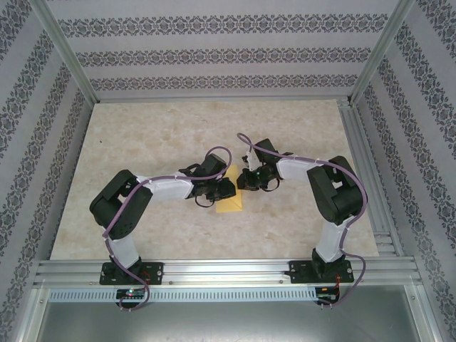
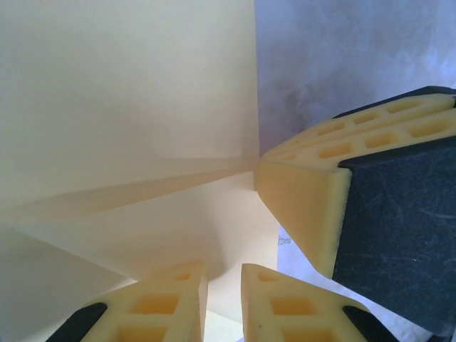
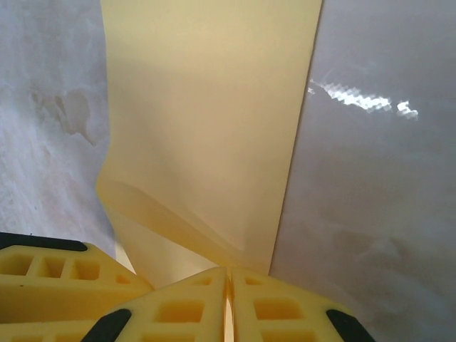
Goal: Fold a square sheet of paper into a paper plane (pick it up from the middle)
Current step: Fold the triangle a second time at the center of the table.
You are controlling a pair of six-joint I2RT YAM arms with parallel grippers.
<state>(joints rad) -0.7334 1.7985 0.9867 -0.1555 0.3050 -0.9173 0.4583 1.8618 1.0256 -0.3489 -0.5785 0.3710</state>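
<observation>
Paper (image 1: 229,201) lies at the middle of the bench (image 1: 142,135) between the two arms, a creased, layered shape rather than a flat square, so the step in hand looks like one of the early folds. The right gripper (image 3: 228,274) is nearly closed, its tips close together on the paper's near corner with a layer running into the seam between them. The left gripper (image 2: 223,281) has a narrow gap between its jaws with paper showing in it. Whether it pinches the sheet or only rests over it cannot be told. One fingertip (image 2: 299,192) of the right gripper sits just beside the end of a fold line (image 2: 142,187). To fold well, one gripper should anchor the sheet at that line while the other carries the flap over slowly. The edges should be lined up before any pressing, then the crease rubbed down outward from the anchored end. Pulling the two grips apart risks tearing or buckling such thin paper.
</observation>
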